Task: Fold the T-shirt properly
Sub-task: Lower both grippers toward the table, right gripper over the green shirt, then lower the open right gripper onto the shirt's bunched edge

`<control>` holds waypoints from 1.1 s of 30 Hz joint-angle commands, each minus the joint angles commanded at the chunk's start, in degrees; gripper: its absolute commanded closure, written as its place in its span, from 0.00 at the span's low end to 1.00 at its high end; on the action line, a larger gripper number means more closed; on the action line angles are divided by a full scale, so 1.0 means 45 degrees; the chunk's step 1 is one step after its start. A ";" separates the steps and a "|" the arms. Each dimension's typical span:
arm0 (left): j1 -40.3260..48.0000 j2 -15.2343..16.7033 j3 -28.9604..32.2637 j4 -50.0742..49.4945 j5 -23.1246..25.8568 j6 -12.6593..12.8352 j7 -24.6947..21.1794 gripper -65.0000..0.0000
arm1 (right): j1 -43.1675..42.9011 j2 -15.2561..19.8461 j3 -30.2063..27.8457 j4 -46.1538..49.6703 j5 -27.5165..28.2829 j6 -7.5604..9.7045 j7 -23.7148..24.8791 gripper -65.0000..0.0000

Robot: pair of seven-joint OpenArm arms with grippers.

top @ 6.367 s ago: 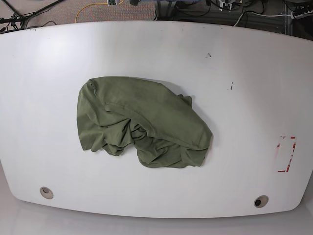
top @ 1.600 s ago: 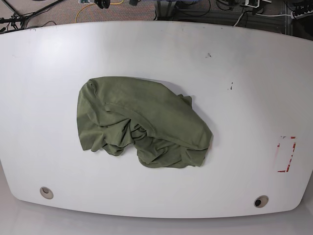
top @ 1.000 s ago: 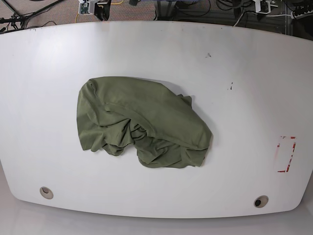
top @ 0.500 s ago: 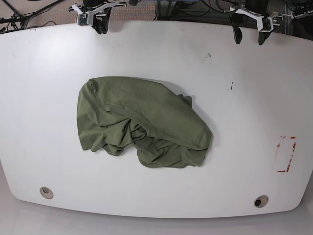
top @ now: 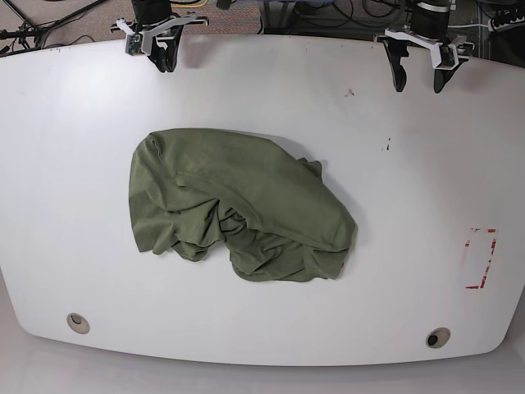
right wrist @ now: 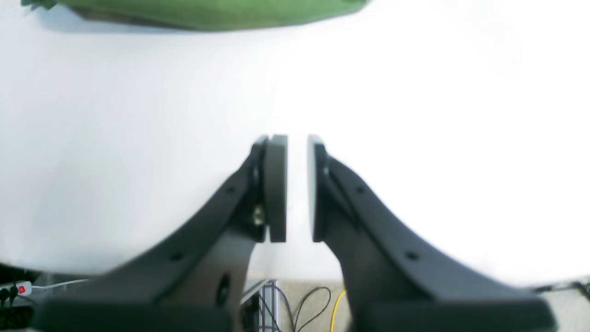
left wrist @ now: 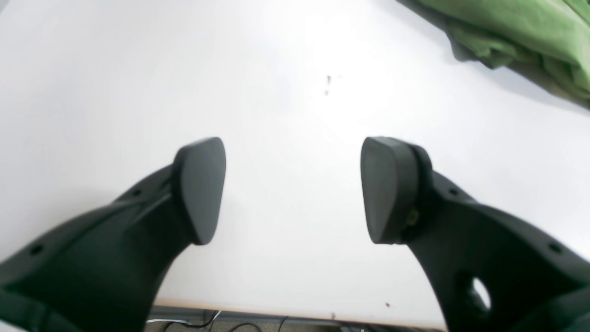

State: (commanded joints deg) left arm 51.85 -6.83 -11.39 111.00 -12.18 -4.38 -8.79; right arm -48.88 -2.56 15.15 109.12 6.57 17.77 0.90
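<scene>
Folding has not begun yet, as far as I can tell. The T-shirt [top: 238, 213] lies in a crumpled green heap near the middle of the white surface [top: 426, 180], with bumps and wrinkles all over it, and I cannot pick out its sleeves or its neck. Nothing is touching it. The left hand [top: 417, 80] sits at the far edge of the surface, well apart from the shirt, with its two fingers spread wide and nothing between them. The right hand [top: 163, 63] is at the far edge too, on the other side, and its fingers are almost pressed together with only a thin gap, holding nothing. Almost all the work is left, I think: the shirt must be pulled out flat first, then the sleeves and sides folded in, then the whole thing folded over neatly.
</scene>
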 joint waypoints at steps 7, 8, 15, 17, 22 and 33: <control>-0.0075 -0.0007 -0.0098 0.0142 -0.0082 -0.0004 0.0026 0.33 | 0.0798 0.0165 -0.0187 0.0029 -0.0010 0.0084 -0.0196 0.90; -0.0110 -0.0004 -0.0129 0.0164 -0.0115 -0.0020 0.0068 0.33 | 0.1097 0.0236 -0.0199 0.0029 -0.0004 0.0067 -0.0302 0.90; -0.0454 0.0006 -0.0172 0.0155 -0.0126 -0.0051 0.0083 0.32 | 0.2250 0.0381 -0.0313 -0.0018 0.0040 0.0021 -0.1002 0.87; -0.0622 0.0007 -0.0184 0.0127 -0.0119 -0.0051 0.0078 0.32 | 0.2561 0.0365 -0.0331 -0.0067 0.0039 -0.0007 -0.1292 0.85; -0.1638 -0.0102 -0.0252 0.0070 -0.0111 -0.0064 0.0460 0.29 | 0.3694 0.0364 -0.0408 -0.0183 -0.0175 0.0011 -0.2757 0.69; -0.3871 -0.0416 0.0075 0.0027 -0.0098 -0.0147 0.2180 0.24 | 0.5695 0.0853 -0.0472 0.0043 -0.0609 0.0007 -0.4721 0.61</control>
State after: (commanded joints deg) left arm 34.43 -8.70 -11.05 111.12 -12.62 -5.05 1.02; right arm -23.25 1.28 13.03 109.31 3.83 17.80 -20.35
